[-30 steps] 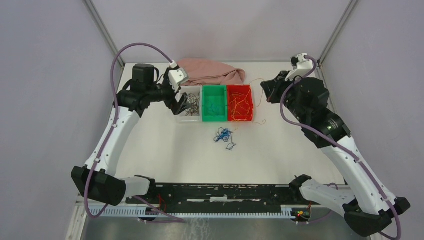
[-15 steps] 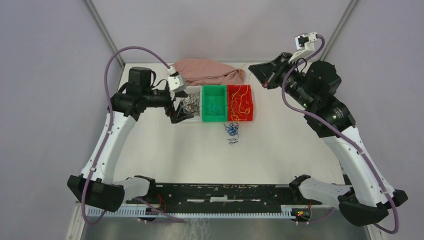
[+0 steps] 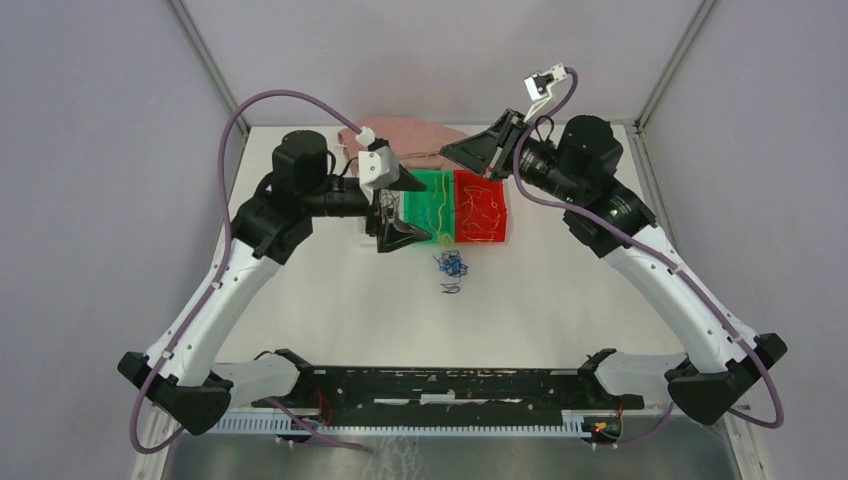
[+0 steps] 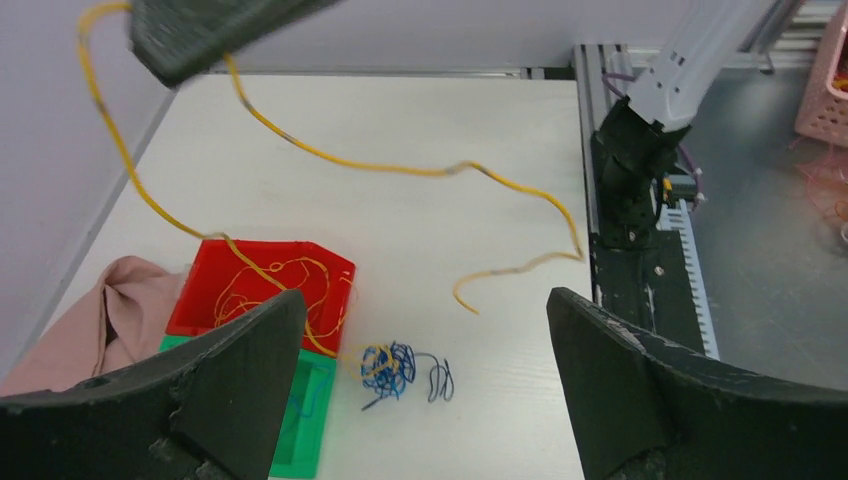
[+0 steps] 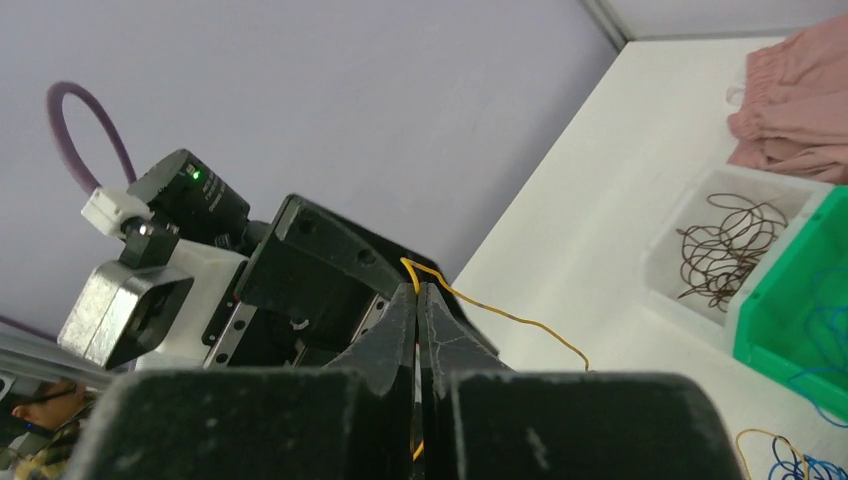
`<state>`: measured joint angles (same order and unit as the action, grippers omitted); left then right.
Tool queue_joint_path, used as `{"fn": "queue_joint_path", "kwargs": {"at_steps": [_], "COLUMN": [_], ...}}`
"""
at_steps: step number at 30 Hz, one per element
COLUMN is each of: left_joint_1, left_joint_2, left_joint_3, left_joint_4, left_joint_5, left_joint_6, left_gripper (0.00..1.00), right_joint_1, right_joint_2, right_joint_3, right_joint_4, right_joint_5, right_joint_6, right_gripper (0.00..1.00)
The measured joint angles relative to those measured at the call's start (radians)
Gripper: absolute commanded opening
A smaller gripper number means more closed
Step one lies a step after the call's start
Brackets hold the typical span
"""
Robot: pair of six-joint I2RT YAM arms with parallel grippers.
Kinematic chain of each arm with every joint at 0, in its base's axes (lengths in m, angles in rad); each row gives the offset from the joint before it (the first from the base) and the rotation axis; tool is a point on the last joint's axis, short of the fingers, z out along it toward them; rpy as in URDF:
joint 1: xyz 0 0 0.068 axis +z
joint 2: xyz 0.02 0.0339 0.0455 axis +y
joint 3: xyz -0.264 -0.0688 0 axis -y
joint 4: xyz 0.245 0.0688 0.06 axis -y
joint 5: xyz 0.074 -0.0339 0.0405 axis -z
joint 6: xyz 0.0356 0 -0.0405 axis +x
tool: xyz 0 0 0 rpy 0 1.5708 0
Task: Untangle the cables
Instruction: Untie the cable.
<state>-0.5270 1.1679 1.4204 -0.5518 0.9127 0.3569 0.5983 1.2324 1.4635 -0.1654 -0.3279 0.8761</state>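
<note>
You had no text, label, brand, number or sign that could be read in any of the three views.

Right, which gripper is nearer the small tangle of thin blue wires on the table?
Left. The left gripper hovers by the green plastic bin, just behind the small tangle of thin blue wires; the right gripper, pinching a thin yellow wire, is farther back.
</note>
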Motion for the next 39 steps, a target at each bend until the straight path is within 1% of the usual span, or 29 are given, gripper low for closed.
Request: {"fn": "queue_joint_path", "kwargs": {"at_steps": [2, 4, 7, 10, 11, 12, 14, 15, 16, 17, 20, 22, 23, 24, 25, 27, 28, 29, 31, 32, 35, 39], "left_joint_1": [-0.010, -0.010, -0.011, -0.016, -0.017, -0.018, -0.018, -0.019, -0.019, -0.019, -0.019, -0.019, -0.019, -0.019, -0.019, -0.019, -0.019, -0.019, -0.019, -0.019, -0.019, -0.019], "left_joint_2": [0.004, 0.004, 0.003, -0.008, -0.015, -0.024, -0.039, -0.043, -0.045, -0.045, -0.045, -0.045, -0.045, -0.044, -0.044, -0.043, -0.043, -0.043, -0.041, -0.041, -0.041, -0.047], "left_joint_3": [-0.013, -0.024, -0.043, -0.088, -0.107, -0.129, -0.159, -0.167, -0.169, -0.171, -0.171, -0.171, -0.171, -0.171, -0.171, -0.171, -0.171, -0.169, -0.149, -0.135, -0.064, 0.029], "left_joint_4": [0.050, 0.097, 0.152, 0.198, 0.209, 0.216, 0.217, 0.217, 0.217, 0.222, 0.237, 0.246, 0.248, 0.249, 0.251, 0.255, 0.255, 0.255, 0.247, 0.246, 0.247, 0.259], "left_joint_5": [-0.034, -0.067, -0.112, -0.172, -0.185, -0.196, -0.197, -0.194, -0.192, -0.185, -0.176, -0.169, -0.167, -0.163, -0.160, -0.159, -0.159, -0.159, -0.158, -0.157, -0.150, -0.139], "left_joint_6": [-0.051, -0.092, -0.129, -0.154, -0.157, -0.158, -0.159, -0.161, -0.168, -0.171, -0.184, -0.200, -0.208, -0.218, -0.225, -0.237, -0.240, -0.241, -0.244, -0.244, -0.245, -0.253], "left_gripper": [0.95, 0.91, 0.83, 0.80, 0.77, 0.69, 0.41, 0.30, 0.23, 0.20, 0.17, 0.09, 0.04, 0.03, 0.03, 0.03, 0.03, 0.03, 0.03, 0.03, 0.03, 0.03], "right_joint_1": [0.027, 0.050, 0.071, 0.082, 0.083, 0.083, 0.083, 0.083, 0.083, 0.083, 0.085, 0.087, 0.087, 0.087, 0.087, 0.087, 0.087, 0.087, 0.087, 0.087, 0.087, 0.087], "right_joint_2": [0.013, 0.022, 0.026, 0.026, 0.026, 0.026, 0.026, 0.026, 0.025, 0.025, 0.019, 0.011, 0.008, 0.005, 0.003, -0.001, -0.006, -0.011, -0.031, -0.048, -0.098, -0.128], "right_joint_3": [0.000, 0.000, 0.000, 0.000, 0.000, 0.000, 0.000, 0.000, 0.000, 0.000, -0.013, -0.031, -0.039, -0.048, -0.057, -0.076, -0.090, -0.103, -0.146, -0.176, -0.275, -0.400], "right_joint_4": [0.003, 0.014, 0.039, 0.065, 0.075, 0.082, 0.098, 0.105, 0.111, 0.116, 0.135, 0.147, 0.154, 0.159, 0.165, 0.170, 0.169, 0.166, 0.156, 0.144, 0.118, 0.108], "right_joint_5": [-0.008, -0.013, -0.028, -0.044, -0.050, -0.056, -0.068, -0.074, -0.080, -0.084, -0.087, -0.090, -0.091, -0.093, -0.095, -0.100, -0.101, -0.103, -0.101, -0.097, -0.088, -0.081], "right_joint_6": [0.002, 0.003, 0.003, 0.007, 0.006, 0.006, 0.008, 0.009, 0.010, 0.010, 0.010, 0.010, 0.010, 0.010, 0.010, 0.011, 0.002, 0.000, -0.031, -0.048, -0.102, -0.163], "right_gripper": [0.00, 0.00, 0.00, 0.00, 0.00, 0.00, 0.00, 0.00, 0.00, 0.00, 0.00, 0.01, 0.02, 0.08, 0.17, 0.43, 0.53, 0.60, 0.68, 0.71, 0.76, 0.80]}}
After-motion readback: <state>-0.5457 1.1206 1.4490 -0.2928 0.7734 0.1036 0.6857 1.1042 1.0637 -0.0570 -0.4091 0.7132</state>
